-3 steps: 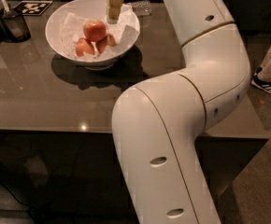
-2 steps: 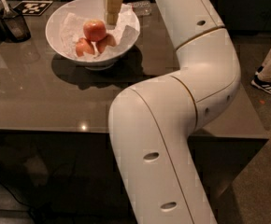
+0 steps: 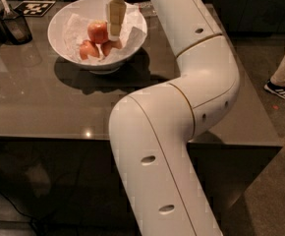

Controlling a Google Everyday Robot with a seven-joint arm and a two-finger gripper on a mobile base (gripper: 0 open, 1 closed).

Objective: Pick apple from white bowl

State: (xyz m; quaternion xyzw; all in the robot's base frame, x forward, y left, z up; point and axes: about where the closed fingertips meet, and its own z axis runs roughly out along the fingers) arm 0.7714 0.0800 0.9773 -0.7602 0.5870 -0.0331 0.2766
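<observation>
The white bowl [image 3: 73,14] stands on the dark table, lined with crumpled white paper. The red apple [image 3: 98,31] lies in its middle, above two smaller, duller orange fruits [image 3: 89,49]. My gripper [image 3: 115,33] hangs down from the white arm into the bowl, just right of the apple and close to it. Its tan fingers [image 3: 115,14] show as one narrow strip. I hold nothing that I can see.
A small dark cup [image 3: 15,26] with a utensil stands at the table's left. A black and white marker tag [image 3: 34,7] lies behind it. My white arm [image 3: 182,107] covers the right half of the table. A person's leg and shoe [image 3: 282,85] are at the far right.
My gripper has come lower into the bowl, nearer the apple. The arm's elbow has swung left and slightly lower. The fruits have not moved.
</observation>
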